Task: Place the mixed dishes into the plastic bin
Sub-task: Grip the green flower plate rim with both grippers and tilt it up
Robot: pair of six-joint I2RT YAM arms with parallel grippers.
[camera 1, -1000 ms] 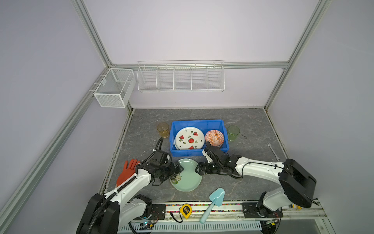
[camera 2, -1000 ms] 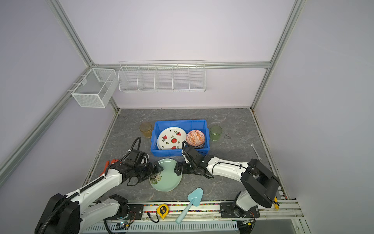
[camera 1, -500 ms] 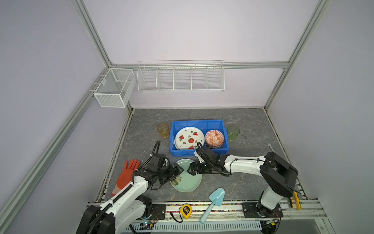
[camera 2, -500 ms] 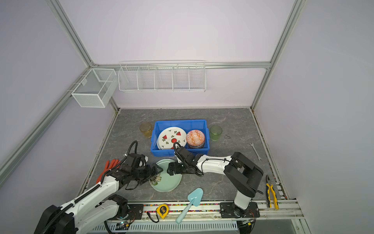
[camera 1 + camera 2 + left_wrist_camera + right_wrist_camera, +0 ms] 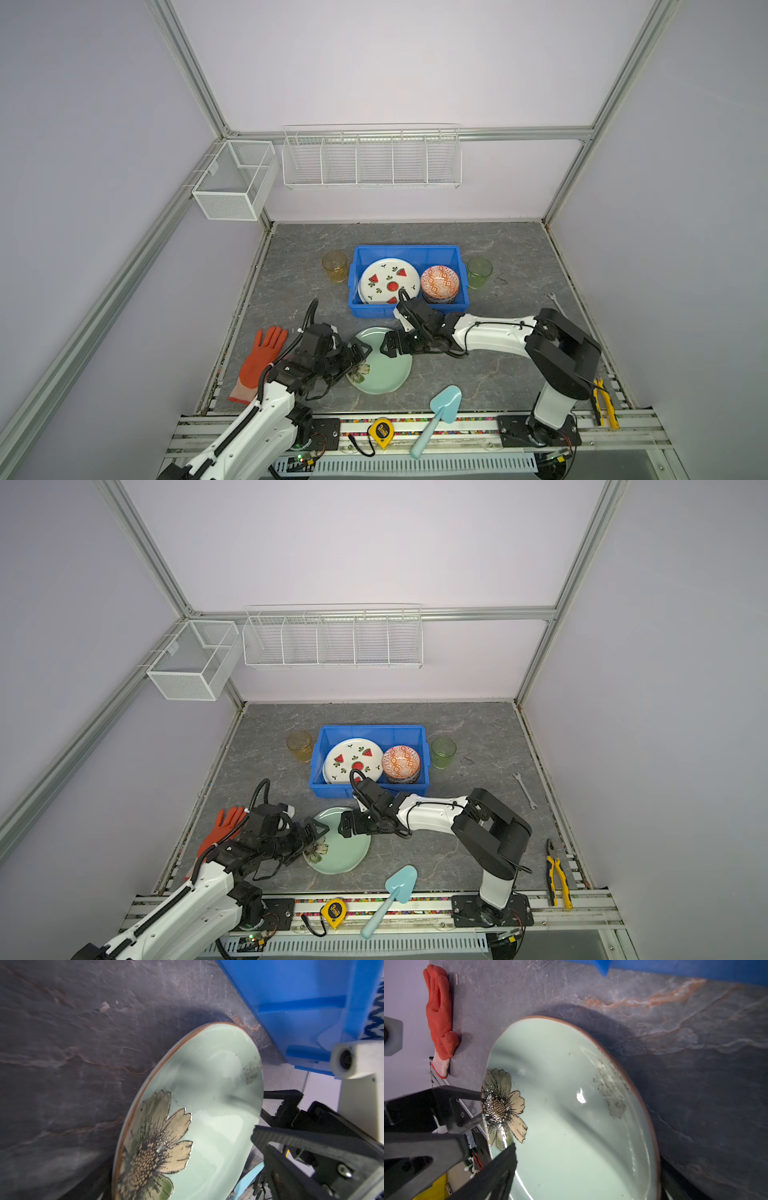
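Observation:
The mint green plate with a flower lies on the grey table just in front of the blue plastic bin. My left gripper is open at the plate's left rim, by the flower. My right gripper is open over the plate's far right rim. Both wrist views are filled by the plate. Inside the bin lie a watermelon plate and an orange bowl. An amber cup stands left of the bin and a green cup right of it.
An orange glove lies at the left edge. A teal scoop and a yellow tape measure are at the front. Pliers and a wrench lie at the right. White wire baskets hang on the walls.
The right arm has reached further left, bringing its gripper over the plate's rim, and its elbow has swung in, uncovering the pliers. The left gripper shifted slightly toward the front. The plate stays put.

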